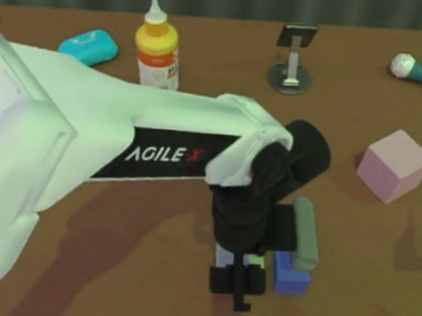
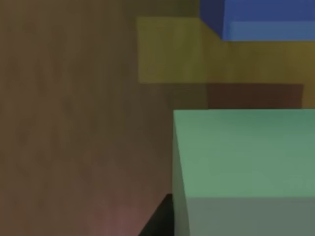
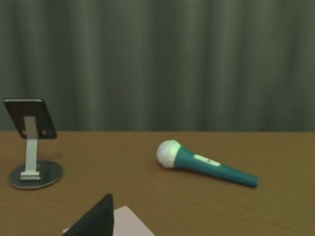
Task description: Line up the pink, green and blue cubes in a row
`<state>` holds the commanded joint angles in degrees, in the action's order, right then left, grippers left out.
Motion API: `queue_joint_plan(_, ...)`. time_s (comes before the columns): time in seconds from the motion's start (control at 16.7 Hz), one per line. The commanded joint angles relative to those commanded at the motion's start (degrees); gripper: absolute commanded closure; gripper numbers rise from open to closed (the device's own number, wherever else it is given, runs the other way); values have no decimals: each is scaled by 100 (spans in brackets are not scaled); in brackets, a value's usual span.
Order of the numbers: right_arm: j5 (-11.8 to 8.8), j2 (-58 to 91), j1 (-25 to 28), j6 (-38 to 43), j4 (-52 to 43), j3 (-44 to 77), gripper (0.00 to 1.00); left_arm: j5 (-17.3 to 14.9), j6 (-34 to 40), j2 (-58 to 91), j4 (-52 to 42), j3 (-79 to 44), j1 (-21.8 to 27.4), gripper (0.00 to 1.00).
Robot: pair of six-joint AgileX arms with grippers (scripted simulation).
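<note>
Top view shows the left gripper (image 1: 262, 265) low over the green cube (image 2: 246, 167), jaws' state unclear; lifting away may knock the blue cube (image 1: 290, 272) just beside it.

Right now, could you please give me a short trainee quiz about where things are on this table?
1. True or false: the large pale pink matte cube stands apart from the small deep blue matte cube, nearer the table's right side.
2. Which cube is under the left gripper? A pink; B the mid-sized mint-green matte cube; C blue.
3. What stands between the white plastic bottle and the teal microphone at the far edge?
Key: 1 true; 2 B; 3 the black phone stand.
The right arm is outside the top view.
</note>
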<state>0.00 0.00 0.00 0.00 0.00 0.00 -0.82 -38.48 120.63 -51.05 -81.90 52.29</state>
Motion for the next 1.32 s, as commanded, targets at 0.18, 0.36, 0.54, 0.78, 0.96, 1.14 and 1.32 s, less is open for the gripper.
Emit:
queue_joint_plan(0.18, 0, 0, 0, 0, 0, 0, 0, 0, 0, 0, 0, 0, 0, 100)
queue_joint_plan(0.36, 0, 0, 0, 0, 0, 0, 0, 0, 0, 0, 0, 0, 0, 77)
queue_joint_plan(0.54, 0, 0, 0, 0, 0, 0, 0, 0, 0, 0, 0, 0, 0, 55)
queue_joint_plan(0.78, 0, 0, 0, 0, 0, 0, 0, 0, 0, 0, 0, 0, 0, 25)
queue_joint_plan(0.96, 0, 0, 0, 0, 0, 0, 0, 0, 0, 0, 0, 0, 0, 2)
queue_joint_plan(1.14, 0, 0, 0, 0, 0, 0, 0, 0, 0, 0, 0, 0, 0, 0)
queue_joint_plan(1.32, 0, 0, 0, 0, 0, 0, 0, 0, 0, 0, 0, 0, 0, 0)
